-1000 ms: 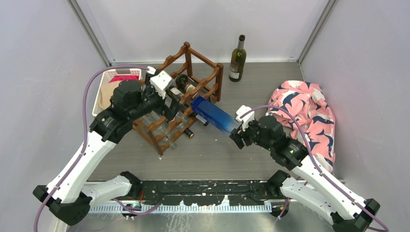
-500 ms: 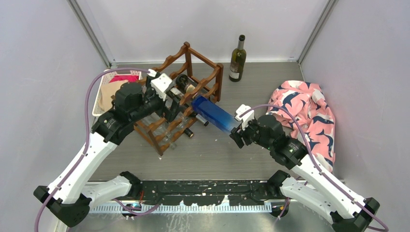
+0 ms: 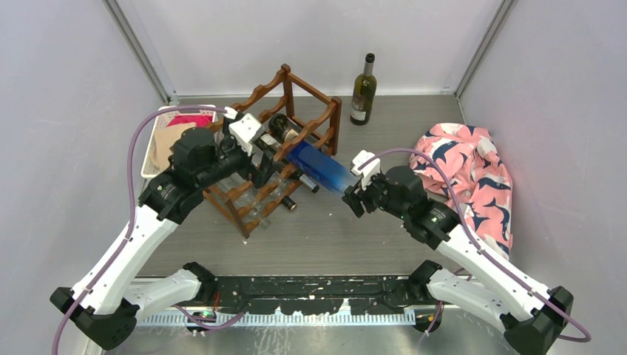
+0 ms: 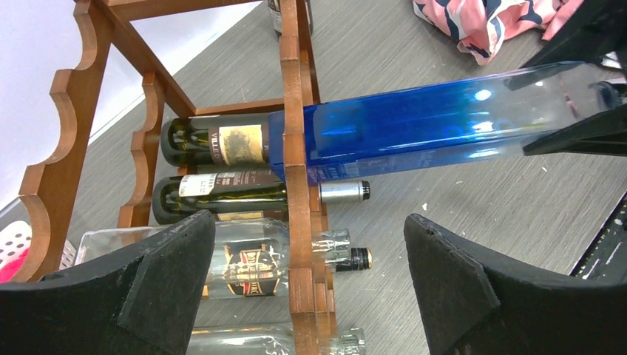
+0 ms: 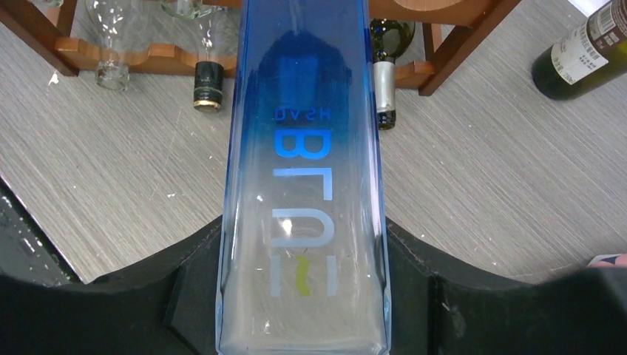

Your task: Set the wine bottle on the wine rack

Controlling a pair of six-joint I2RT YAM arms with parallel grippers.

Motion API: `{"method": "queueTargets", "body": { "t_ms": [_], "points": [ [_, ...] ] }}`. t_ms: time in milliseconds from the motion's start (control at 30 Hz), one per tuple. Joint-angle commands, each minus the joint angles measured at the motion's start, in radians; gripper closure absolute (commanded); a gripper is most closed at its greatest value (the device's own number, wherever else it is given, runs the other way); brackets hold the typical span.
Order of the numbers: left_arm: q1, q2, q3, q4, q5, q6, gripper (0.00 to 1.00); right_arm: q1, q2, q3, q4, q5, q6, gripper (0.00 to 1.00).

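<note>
The right pincer [image 3: 354, 195] is closed on the clear end of the blue wine bottle [image 3: 319, 168] and holds it nearly level above the bench [image 3: 355, 237]. The bottle points from there toward 10 o'clock. Its blue end is already past the front rail of the wine rack [image 3: 285, 83], in the upper row, just beside a dark bottle [image 4: 214, 144] that lies there. The left pincer [image 4: 309, 259] hangs at the front of the rack with its jaws wide apart and holds nothing. I think the good way now is to push straight along the bottle's own line, slowly, and keep it centred in one hollow of the wavy rail. The grip should open only when both rails carry the bottle. A push to the side may shift the rack or disturb the bottles on the lower rows.
</note>
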Motion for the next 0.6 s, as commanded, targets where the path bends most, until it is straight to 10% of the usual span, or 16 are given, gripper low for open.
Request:
{"method": "queueTargets", "body": {
  "t_ms": [0,567],
  "points": [
    [0.006,-0.031,-0.009,0.075,0.031,-0.013,0.03,0.002,0.004,0.06,0.469,-0.005,0.011,0.99],
    [0.013,-0.07,-0.125,0.201,0.029,-0.031,0.0,-0.017,0.34,0.039,0.915,-0.054,0.018,0.99]
  ]
}}
